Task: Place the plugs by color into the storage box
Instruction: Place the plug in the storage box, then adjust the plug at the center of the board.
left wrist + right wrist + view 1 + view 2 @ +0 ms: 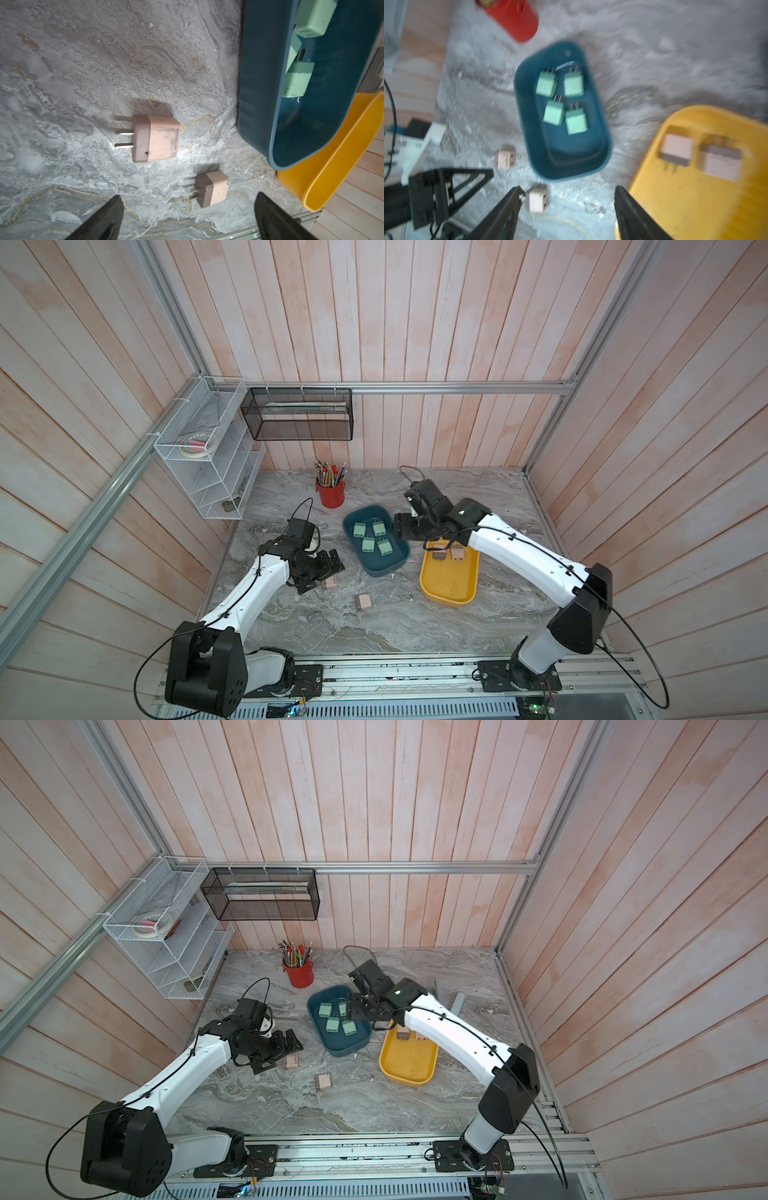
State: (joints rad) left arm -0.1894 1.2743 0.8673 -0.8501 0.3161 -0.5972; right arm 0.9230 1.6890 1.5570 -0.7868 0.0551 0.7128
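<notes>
In both top views we saw the blue tray [374, 568] near the middle of the table [415, 626], with four green plugs [368, 544] lying inside it. Just beside it, the yellow tray [449, 585] held two pink plugs [438, 552] at its far end, close under the right arm. Two more pink ones lay on the table. The first loose plug [329, 583] was just beside the left gripper [320, 574], and the second loose plug [363, 602] lay nearer the front edge. The right gripper [401, 526] hung above the table near the far ends of the two trays. A red cup [331, 494] of pens stood behind the blue tray.

The left wrist view showed the left gripper's fingers [108, 218] spread wide apart with nothing between them. Both loose plugs lay flat, prongs pointing the same way, near the blue tray's wall.

The right wrist view was blurred. We could still make out the right gripper's fingers [508, 207] apart and empty, the four green plugs in the blue tray, and the two pink plugs side by side in the yellow tray.
</notes>
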